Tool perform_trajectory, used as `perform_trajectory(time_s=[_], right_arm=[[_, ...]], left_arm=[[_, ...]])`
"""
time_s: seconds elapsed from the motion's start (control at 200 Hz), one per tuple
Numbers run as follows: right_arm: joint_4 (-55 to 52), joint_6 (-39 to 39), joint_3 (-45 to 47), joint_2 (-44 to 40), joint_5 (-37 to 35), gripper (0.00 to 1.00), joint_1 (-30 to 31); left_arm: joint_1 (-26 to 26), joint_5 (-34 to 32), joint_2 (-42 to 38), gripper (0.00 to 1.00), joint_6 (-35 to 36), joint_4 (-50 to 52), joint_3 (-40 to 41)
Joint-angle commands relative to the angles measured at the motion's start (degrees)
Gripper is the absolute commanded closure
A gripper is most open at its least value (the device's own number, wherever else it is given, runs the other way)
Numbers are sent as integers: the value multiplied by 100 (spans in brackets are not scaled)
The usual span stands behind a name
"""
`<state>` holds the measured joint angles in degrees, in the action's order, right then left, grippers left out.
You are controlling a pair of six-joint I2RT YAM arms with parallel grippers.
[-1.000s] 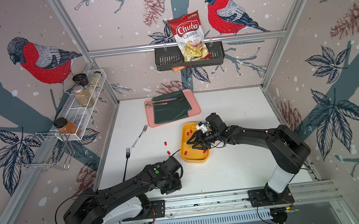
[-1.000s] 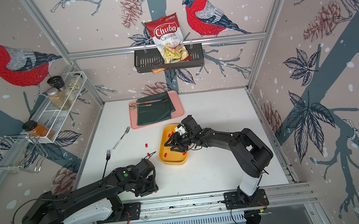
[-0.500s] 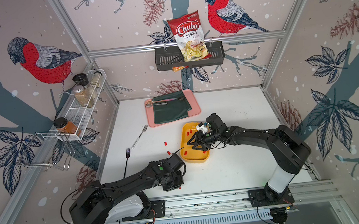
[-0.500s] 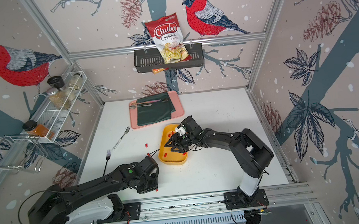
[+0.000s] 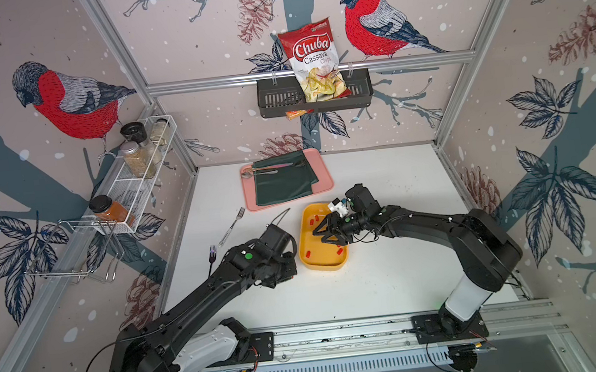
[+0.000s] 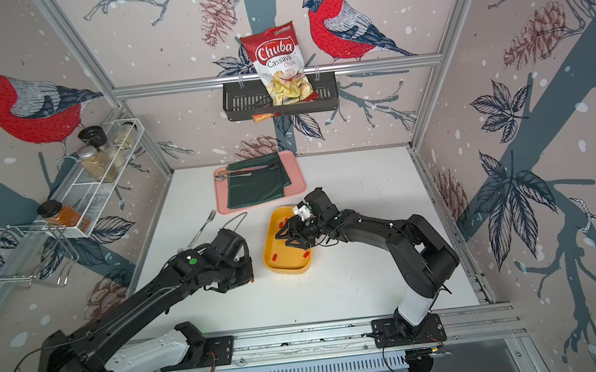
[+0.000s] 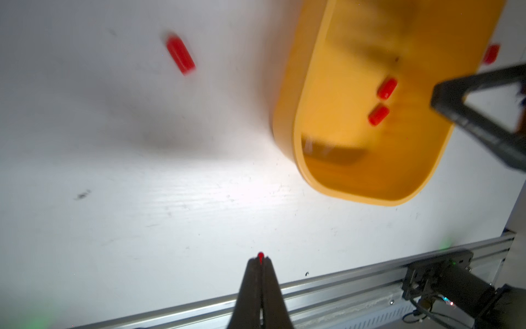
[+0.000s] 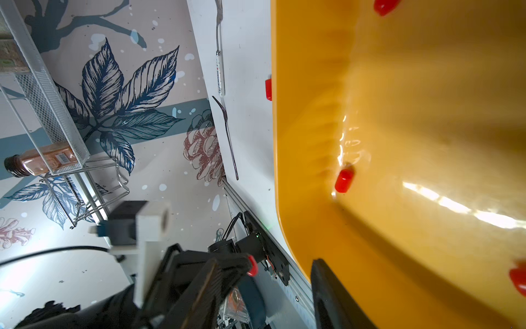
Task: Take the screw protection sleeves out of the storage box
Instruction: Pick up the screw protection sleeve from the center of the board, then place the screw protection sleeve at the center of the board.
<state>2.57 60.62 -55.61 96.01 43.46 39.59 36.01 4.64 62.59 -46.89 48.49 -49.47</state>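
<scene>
Left wrist view: your left gripper is clamped on one red screw protection sleeve, near the yellow storage box, over the table. A few more sleeves lie inside the box, another sleeve loose on the table. Your right gripper hangs over the box, jaws apart.

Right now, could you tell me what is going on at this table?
The left gripper is shut on one red screw protection sleeve, pinched at its tips over the white table beside the yellow storage box. The right gripper hangs open over the box, holding nothing visible. A few more sleeves lie in the box, and a loose sleeve lies out on the table.
</scene>
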Motion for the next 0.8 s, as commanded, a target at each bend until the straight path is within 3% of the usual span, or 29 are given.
perform_trajectory(time_s=[0.0,0.105,0.245,0.455,0.795], right_arm=[[-302,-274,-62,-84,-39,45,-120],[-563,-457,-90,-114,-57,45,-279],[-777,-599,-90,-132,-77,45,-447],[-913,-738,-124,-26,-92,45,-522],[-1142,-910,-160,-28,-130,45,-624]], left_arm=[[-695,-496,341,98,1239,747,-563],[-1180,-631,1013,98,1818,510,-1066],[-1433,-767,2098,99,2294,202,-1541],[-1430,-538,3314,100,2562,-529,-2026],[-1388,-412,4491,97,2747,-855,-2487]])
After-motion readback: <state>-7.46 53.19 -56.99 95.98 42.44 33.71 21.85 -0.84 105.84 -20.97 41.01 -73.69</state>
